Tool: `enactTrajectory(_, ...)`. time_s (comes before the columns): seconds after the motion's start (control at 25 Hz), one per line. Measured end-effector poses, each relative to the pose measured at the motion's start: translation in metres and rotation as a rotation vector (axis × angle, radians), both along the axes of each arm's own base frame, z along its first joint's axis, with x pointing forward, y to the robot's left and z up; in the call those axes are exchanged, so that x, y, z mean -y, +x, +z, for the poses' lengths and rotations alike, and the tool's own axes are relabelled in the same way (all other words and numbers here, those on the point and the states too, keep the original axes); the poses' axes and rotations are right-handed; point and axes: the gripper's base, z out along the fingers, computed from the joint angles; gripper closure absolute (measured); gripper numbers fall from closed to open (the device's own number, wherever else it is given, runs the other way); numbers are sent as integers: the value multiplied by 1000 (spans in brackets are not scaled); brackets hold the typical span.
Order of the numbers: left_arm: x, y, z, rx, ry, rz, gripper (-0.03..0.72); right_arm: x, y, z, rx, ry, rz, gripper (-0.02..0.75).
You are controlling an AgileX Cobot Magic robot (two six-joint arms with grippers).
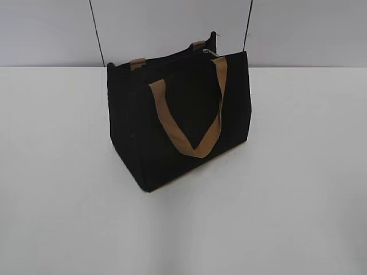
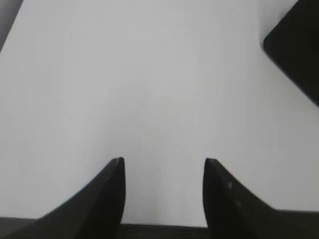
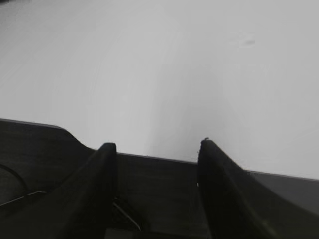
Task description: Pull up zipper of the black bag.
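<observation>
Bag (image 1: 180, 123) stands upright on the white table (image 1: 298, 189), a little left of centre and toward the far edge, close to the grey wall (image 1: 172, 28). It is turned at a slant: its long axis runs from near-left to far-right, one bottom corner pointing at the near side. The near strap (image 1: 192, 117) hangs down the front face in a V; the far strap (image 1: 137, 63) shows only as short tan stubs at the top rim. Zipper (image 1: 210, 52) is a small silver glint at the far-right end of the top edge; which way the tab points cannot be told. Left gripper (image 2: 163, 162): jaws apart, bare table between them, a black corner of the bag at upper right, well apart. Right gripper (image 3: 157, 144): jaws apart, over the near table edge, nothing held.
</observation>
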Motion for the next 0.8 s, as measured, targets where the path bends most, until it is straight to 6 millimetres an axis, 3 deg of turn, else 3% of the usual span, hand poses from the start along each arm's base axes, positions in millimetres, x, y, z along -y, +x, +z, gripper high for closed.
enactTrajectory(0.28, 0, -30, 0, 203, -9, -38, 314, 0, -19, -2, 174, -67, 50, 340)
enactTrajectory(0.8, 3, -32, -1, 213, -16, -75, 339, 0, -15, -6, 261, -64, 36, 340)
